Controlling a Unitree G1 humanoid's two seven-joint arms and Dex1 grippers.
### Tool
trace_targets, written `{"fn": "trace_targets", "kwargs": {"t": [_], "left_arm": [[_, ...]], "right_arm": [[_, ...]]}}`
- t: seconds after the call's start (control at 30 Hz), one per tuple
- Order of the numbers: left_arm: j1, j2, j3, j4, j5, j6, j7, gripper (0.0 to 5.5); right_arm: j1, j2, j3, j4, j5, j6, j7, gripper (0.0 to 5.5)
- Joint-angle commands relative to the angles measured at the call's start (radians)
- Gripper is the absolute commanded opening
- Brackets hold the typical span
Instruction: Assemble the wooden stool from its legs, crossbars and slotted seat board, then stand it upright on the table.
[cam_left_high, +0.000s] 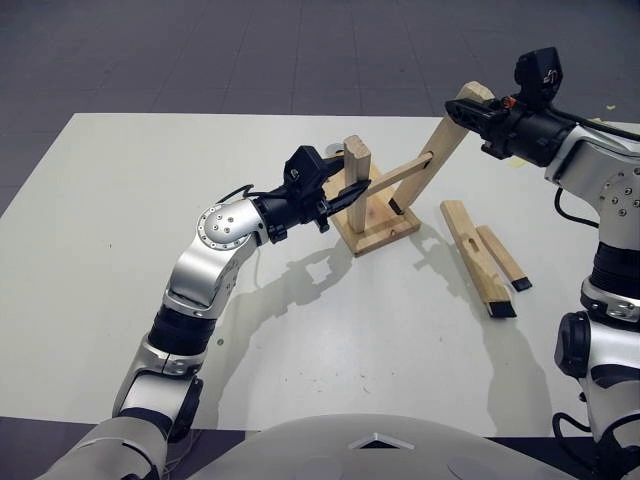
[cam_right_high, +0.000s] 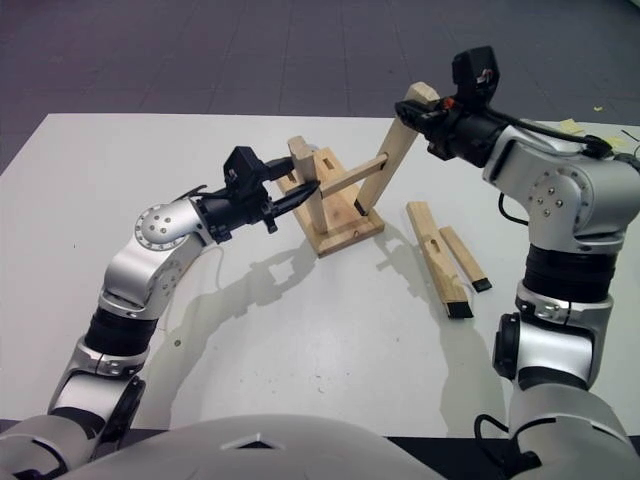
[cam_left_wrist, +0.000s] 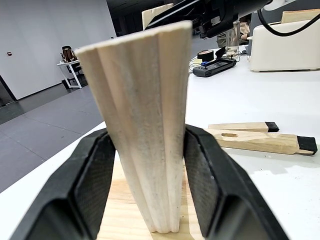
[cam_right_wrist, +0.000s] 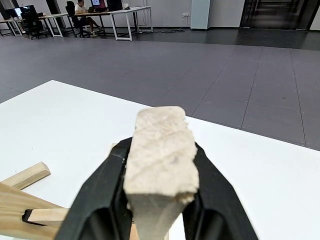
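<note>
Your left gripper (cam_left_high: 350, 192) pinches the upright leg (cam_left_high: 357, 160), seat board (cam_left_high: 385, 232) just beneath it; your right gripper (cam_left_high: 468, 108) clamps the tilted leg (cam_left_high: 442, 148) at its top.

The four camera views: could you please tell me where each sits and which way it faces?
Left eye view: head, looking down at table; both arms show.
Right eye view: beside it, same scene.
Left wrist view: behind left claw, facing the gripped upright leg.
Right wrist view: behind right claw, facing tilted leg end-on.
Shared: eyes and left wrist show the loose legs.
</note>
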Motion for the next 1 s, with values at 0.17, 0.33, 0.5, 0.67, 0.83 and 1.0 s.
{"fn": "trace_targets", "kwargs": {"t": [0.17,0.33,0.5,0.67,0.83,1.0], "left_arm": [[0.019,0.032,-0.076,0.053,0.089,0.068,0.002,2.04],[0.031,0.031,-0.081,0.044,0.087,0.072,0.007,2.04],[0.037,0.030,-0.082,0.040,0.085,0.075,0.009,2.04],[0.036,0.034,-0.083,0.044,0.086,0.074,0.008,2.04],[0.032,0.046,-0.078,0.046,0.083,0.074,-0.001,2.04],[0.026,0.049,-0.077,0.051,0.082,0.073,-0.010,2.04]], "right_arm": [[0.267,0.127,0.206,0.100,-0.048,0.222,-0.062,1.05],[0.324,0.094,0.261,0.045,-0.065,0.174,-0.050,1.05],[0.215,0.151,0.131,0.049,-0.053,-0.001,-0.049,1.06],[0.078,0.188,-0.032,0.096,-0.013,-0.148,-0.029,1.88],[-0.047,0.217,-0.232,0.122,0.124,-0.194,-0.024,2.59],[-0.082,0.226,-0.305,0.087,0.224,-0.166,-0.052,3.44]]}}
